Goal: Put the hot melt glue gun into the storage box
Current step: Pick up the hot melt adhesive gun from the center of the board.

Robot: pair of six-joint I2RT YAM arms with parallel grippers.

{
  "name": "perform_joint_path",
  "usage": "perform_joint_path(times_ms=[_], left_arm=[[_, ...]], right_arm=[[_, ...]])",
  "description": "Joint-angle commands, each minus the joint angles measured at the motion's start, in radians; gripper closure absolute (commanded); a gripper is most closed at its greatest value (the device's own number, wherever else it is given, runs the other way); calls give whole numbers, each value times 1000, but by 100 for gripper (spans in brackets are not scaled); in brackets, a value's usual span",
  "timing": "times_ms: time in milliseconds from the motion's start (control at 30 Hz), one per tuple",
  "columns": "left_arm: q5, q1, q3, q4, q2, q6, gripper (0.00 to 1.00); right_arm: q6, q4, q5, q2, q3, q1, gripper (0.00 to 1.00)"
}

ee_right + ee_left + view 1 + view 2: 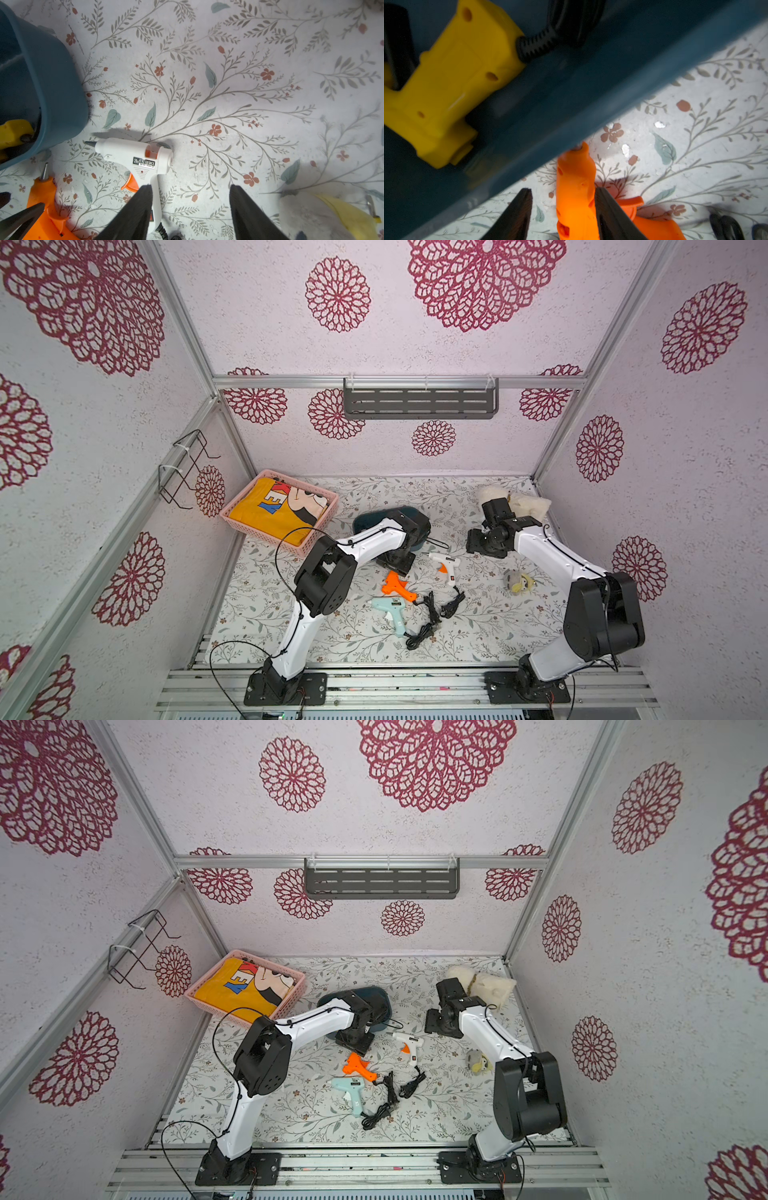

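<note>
1. The orange glue gun point(575, 187) is taken as the gun being worked on. It is seen lying flat near the middle of the counter point(478, 626), with its nozzle just beside the outer wall of the storage box point(571, 93), and it is not yet lifted.
2. The left fingers point(519, 214) are set apart on either side of the gun's barrel. One is seen against the orange plastic and a gap is left at the other, so no clamp is judged to be made.
3. A yellow glue gun point(446, 83) with a black cord point(537, 45) is seen already inside the box, against the wall nearest the orange gun.
4. The box is placed toward the far edge of the counter and is partly hidden under the left arm in both top views.
5. A white glue gun point(135, 153) is seen near a corner of the box, and a light blue glue gun point(388, 608) nearer the front edge.
6. The right fingers point(133, 214) are held apart above the counter beside the white gun's handle, and nothing is gripped.
7. The step in hand is judged to be the grasp of the orange gun. Next, the left fingers need to be closed firmly on the barrel, and the gun raised clear of the box rim with its cord carried along. It can then be released into the space beside the yellow gun.
</note>
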Motion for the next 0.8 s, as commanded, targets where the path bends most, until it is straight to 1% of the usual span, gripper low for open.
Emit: perform_joint_path(times_ms=[0, 367, 600, 667, 767], left_arm=[[5, -13, -18, 43, 2, -26, 48], [17, -1, -39, 58, 9, -40, 47], [45, 12, -80, 78, -1, -52, 48], [52, 15, -88, 90, 0, -53, 50], [59, 16, -83, 93, 8, -51, 61]], right_arm=[[3, -23, 24, -55, -4, -3, 34], [7, -16, 22, -49, 14, -4, 34], [4, -16, 16, -27, 31, -4, 34], [3, -18, 13, -23, 29, -3, 34], [7, -19, 10, -23, 22, -3, 34]])
